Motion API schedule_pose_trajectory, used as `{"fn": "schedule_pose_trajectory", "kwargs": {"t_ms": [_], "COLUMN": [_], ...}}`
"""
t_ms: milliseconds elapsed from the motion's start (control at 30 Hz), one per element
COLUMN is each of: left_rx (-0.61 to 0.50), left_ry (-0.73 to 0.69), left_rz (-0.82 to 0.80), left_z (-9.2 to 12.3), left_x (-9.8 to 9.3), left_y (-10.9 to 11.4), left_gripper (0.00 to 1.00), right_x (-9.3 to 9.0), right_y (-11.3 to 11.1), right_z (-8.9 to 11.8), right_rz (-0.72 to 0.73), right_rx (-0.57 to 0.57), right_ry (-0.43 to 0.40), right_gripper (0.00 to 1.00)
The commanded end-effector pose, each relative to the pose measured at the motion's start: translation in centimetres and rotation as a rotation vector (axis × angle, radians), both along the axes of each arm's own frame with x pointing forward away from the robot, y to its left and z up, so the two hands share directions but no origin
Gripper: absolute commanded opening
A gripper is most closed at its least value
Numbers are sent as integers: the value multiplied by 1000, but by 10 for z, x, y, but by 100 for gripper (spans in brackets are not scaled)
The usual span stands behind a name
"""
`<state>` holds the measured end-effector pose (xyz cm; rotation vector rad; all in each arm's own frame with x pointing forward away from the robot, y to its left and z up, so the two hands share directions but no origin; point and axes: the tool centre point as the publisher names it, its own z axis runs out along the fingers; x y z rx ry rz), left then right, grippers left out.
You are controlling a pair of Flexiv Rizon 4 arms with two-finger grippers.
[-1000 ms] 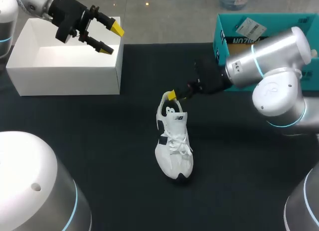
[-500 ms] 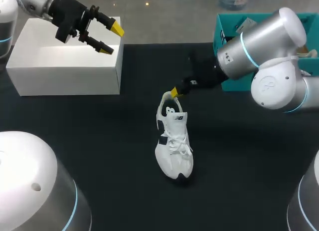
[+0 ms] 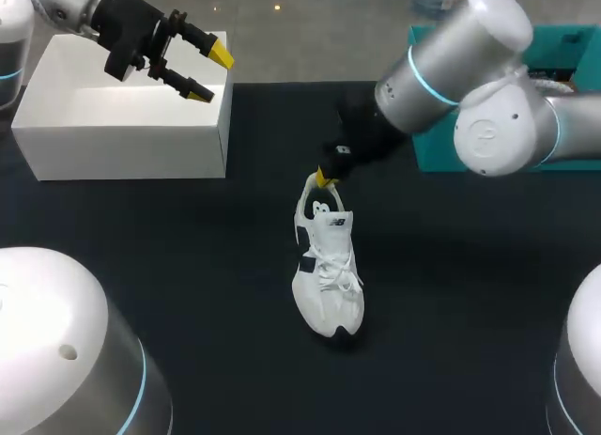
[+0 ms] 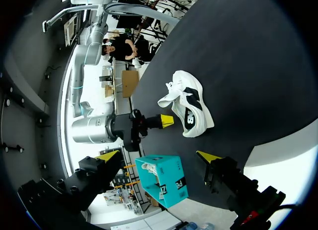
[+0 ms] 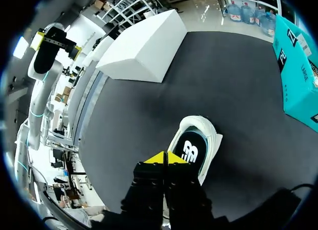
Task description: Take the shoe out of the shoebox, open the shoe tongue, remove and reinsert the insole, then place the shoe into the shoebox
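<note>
You have the shoe (image 3: 326, 266) upright mid-frame on the black table (image 3: 188, 266), outside the white shoebox (image 3: 122, 144) at upper left; right gripper (image 3: 324, 178) tips together at its heel, left gripper (image 3: 210, 74) fingers apart above the shoebox.

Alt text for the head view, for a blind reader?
A white shoe sits upright mid-table, toe toward the camera, with the right hand at its heel. The left hand hangs open over a white shoebox.
</note>
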<state>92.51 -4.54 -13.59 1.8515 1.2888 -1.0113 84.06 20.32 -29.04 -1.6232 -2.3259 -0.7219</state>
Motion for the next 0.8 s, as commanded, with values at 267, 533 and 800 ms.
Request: {"fn": "schedule_pose_trajectory", "kwargs": {"t_ms": [267, 533, 800], "left_rx": [2, 2, 2], "left_ry": [-1, -1, -1], "left_rz": [0, 0, 0], "left_z": [0, 0, 0], "left_x": [0, 0, 0], "left_y": [0, 0, 0], "left_gripper": [100, 100, 100], "right_x": [1, 12, 19], "right_y": [-2, -4, -1], "right_z": [-27, -56, -84], "right_rz": [-64, -30, 6], "right_rx": [-429, -430, -428], "right_ry": [-103, -97, -60], "right_gripper": [0, 0, 0]}}
